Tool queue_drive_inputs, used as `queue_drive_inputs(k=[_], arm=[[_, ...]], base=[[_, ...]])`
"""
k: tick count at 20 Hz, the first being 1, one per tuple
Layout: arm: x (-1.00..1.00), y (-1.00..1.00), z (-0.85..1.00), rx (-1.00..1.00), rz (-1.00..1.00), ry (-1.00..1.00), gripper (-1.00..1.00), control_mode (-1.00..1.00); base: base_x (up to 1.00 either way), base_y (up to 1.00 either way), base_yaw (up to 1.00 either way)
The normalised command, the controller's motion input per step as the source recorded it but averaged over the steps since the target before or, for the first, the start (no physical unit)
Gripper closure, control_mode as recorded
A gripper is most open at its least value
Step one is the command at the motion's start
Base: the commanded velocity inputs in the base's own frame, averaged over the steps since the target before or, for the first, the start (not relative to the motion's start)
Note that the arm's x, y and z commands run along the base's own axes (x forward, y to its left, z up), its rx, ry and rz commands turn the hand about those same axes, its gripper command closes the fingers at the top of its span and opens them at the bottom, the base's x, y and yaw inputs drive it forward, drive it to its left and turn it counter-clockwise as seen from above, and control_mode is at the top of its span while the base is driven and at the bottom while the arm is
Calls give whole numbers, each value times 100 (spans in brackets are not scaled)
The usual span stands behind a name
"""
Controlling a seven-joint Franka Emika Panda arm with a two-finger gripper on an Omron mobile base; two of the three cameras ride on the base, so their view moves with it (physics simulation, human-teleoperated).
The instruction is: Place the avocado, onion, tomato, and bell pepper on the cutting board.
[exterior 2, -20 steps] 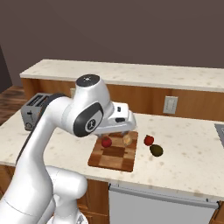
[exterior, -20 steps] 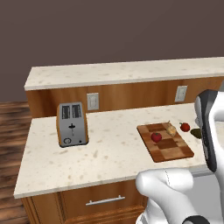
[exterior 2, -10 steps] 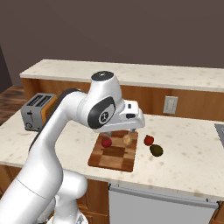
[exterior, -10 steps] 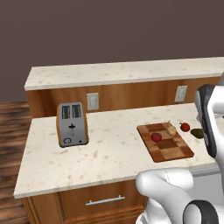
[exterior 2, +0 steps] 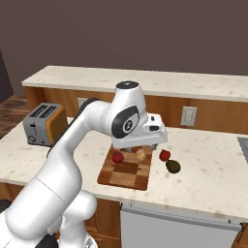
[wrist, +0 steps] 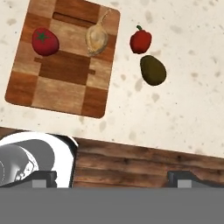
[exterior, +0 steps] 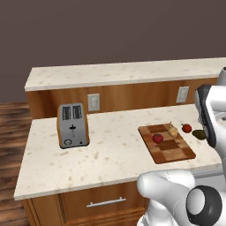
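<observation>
Checkered wood in dark and light brown blocks is making up the cutting board [wrist: 61, 65], which is lying flat on the speckled tabletop [exterior: 110, 145] near its front edge. I am seeing the tomato [wrist: 45, 41] and the onion [wrist: 96, 39] resting on the board already, the tomato toward one side and the onion beside it with its thin dry stalk pointing off toward the board's far edge. The bell pepper [wrist: 141, 41] and the avocado [wrist: 152, 70] are lying off the board on the bare tabletop, just beside the board's edge, the two close to each other but with a sliver of counter between them. The avocado is showing as a dark olive-green oval; the pepper is small, red and green-stemmed. I am holding the gripper [exterior 2: 140, 143] high above the board with its jaws spread fully and nothing between them; I judge this height is giving the hand camera a clear look at the whole layout before a descent. Two of four items are appearing placed, so the task is looking about half complete. A toaster [exterior: 72, 125] is standing well apart on the tabletop, clear of the work.
</observation>
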Motion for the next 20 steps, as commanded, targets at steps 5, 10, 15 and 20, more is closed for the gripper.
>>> queue_drive_inputs(k=[5, 10, 15, 20], arm=[[25, -5, 0, 5, 8, 1, -100, -100], [36, -17, -4, 6, 7, 2, -100, -100], [34, -30, -16, 5, 5, 3, -100, -100], [19, -29, -15, 5, 4, 3, -100, -100]], base=[[0, 0, 0], [0, 0, 0], [0, 0, 0], [0, 0, 0]])
